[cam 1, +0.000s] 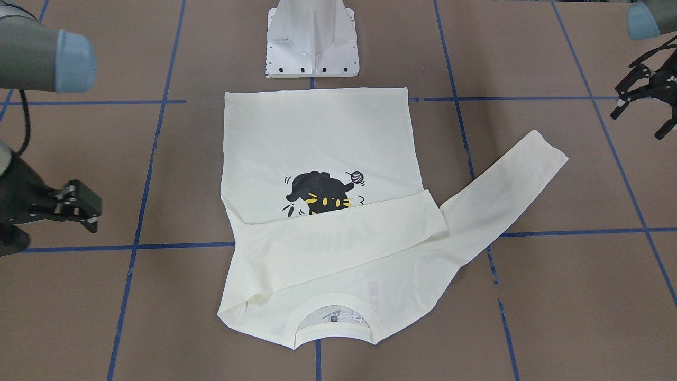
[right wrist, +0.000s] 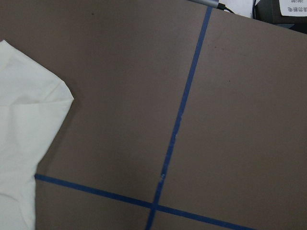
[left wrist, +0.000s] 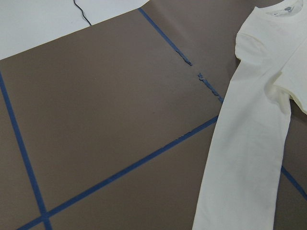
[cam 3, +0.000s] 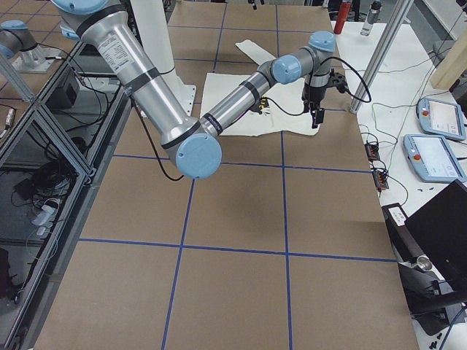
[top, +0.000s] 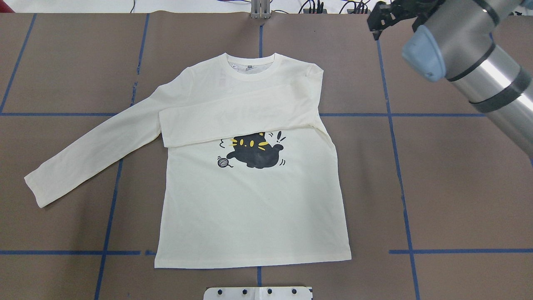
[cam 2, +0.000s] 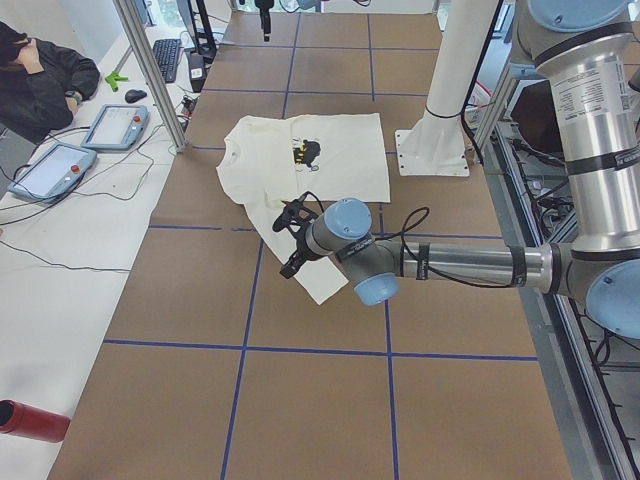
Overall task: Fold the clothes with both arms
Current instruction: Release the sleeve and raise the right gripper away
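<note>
Brown sheeting over the whole table (top: 458, 187), flat and matt, ruled into big squares by blue tape lines (top: 458, 251), scuffed and broken in places. Nearest the robot, the white pedestal base (top: 258, 293), on the midline.

Just beyond its foot, the T-shirt (top: 250, 216). Lies spread flat at the table's middle, print up, hem toward the base, collar (top: 251, 68) toward the far edge. Halfway up, the black cat print (top: 255, 152) with the small yarn ball (top: 223, 162) beside it. Across the chest, the sleeve from the robot's right side (top: 233, 118), folded over and hiding the top of the cat's head. Out on the robot's left, the other sleeve (top: 91, 154), stretched straight and slanting back toward the near side, cuff on bare brown.

Farther out to the left than that cuff, well apart from the cloth, the left gripper (cam 1: 640, 123). Hangs with fingers spread wide, nothing between them. Out past the shirt's shoulder on the robot's right, the right gripper (cam 1: 84, 209), over bare sheeting and clear of the cloth. Wide open.

Past the far edge, a white bench (cam 2: 60, 260) with trailing cables, two teach pendants (cam 2: 115, 125), a keyboard (cam 2: 165, 60), a red cylinder (cam 2: 30, 420) lying at one end, and a person's dark sleeve (cam 2: 45, 80). Between bench and table, a slanting aluminium post (cam 2: 150, 75).
</note>
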### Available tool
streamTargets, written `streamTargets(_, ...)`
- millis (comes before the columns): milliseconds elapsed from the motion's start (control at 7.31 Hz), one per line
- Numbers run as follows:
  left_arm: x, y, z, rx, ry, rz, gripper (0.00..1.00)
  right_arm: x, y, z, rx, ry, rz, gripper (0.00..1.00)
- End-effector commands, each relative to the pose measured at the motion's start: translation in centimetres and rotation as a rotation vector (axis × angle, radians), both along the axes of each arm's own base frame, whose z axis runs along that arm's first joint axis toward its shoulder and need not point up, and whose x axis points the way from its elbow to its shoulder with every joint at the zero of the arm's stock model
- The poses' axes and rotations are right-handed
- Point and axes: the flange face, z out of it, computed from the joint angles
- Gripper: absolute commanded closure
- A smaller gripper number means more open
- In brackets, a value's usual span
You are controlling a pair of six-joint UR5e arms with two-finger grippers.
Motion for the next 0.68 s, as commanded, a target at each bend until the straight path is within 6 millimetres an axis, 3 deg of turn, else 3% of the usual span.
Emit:
streamTargets(0, 6.0, 1.7, 0.9, -0.068, -0.007, 0.013, 0.0, 9.9, 2.8, 11.0, 0.05, -0.033, -0.09, 0.0)
streamTargets(137, 7.7, 2.8, 1.6, -0.073, -0.035, 0.034, 0.0, 12.7, 4.8, 14.7, 0.023, -0.029, -0.079, 0.0)
streamTargets(273, 9.1, 4.3, 2.6, -0.073, -0.064, 0.064, 0.0, 14.0, 7.2, 16.0, 0.012, -0.023, -0.062, 0.0)
streamTargets(547, 11.5, 6.7, 4.2, -0.044, -0.132, 0.09, 0.02, 14.7, 8.3, 16.0, 0.007, -0.026, -0.045, 0.0)
